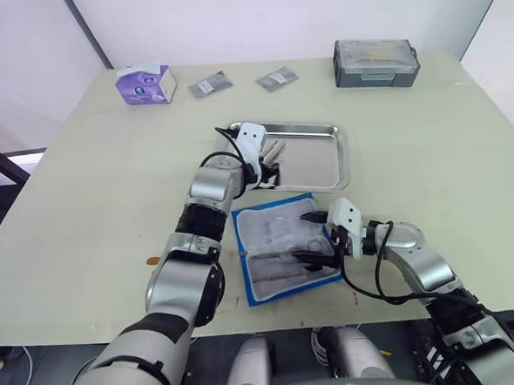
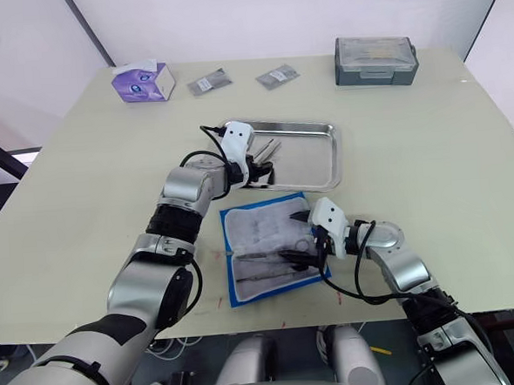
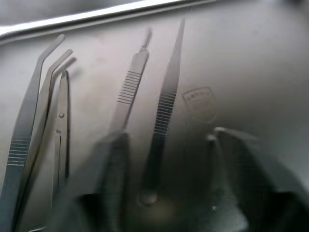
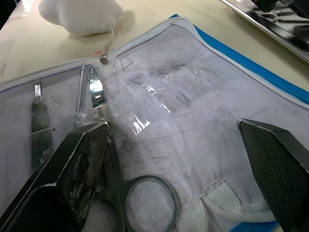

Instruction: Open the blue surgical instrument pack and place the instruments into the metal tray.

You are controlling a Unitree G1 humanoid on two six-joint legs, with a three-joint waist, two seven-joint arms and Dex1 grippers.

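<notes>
Over the opened blue surgical instrument pack (image 1: 282, 248), the right gripper (image 1: 313, 239) hangs with fingers spread wide, apparently lined up to take the ring-handled scissors (image 4: 145, 203) left in its lining. Beyond the pack, the left gripper (image 1: 269, 167), fingers parted, hovers over tweezers (image 3: 166, 92) lying in the metal tray (image 1: 325, 158).

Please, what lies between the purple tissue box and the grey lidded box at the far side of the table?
Two small grey foil packets lie between the tissue box and the grey box, seen in both eye views.
</notes>
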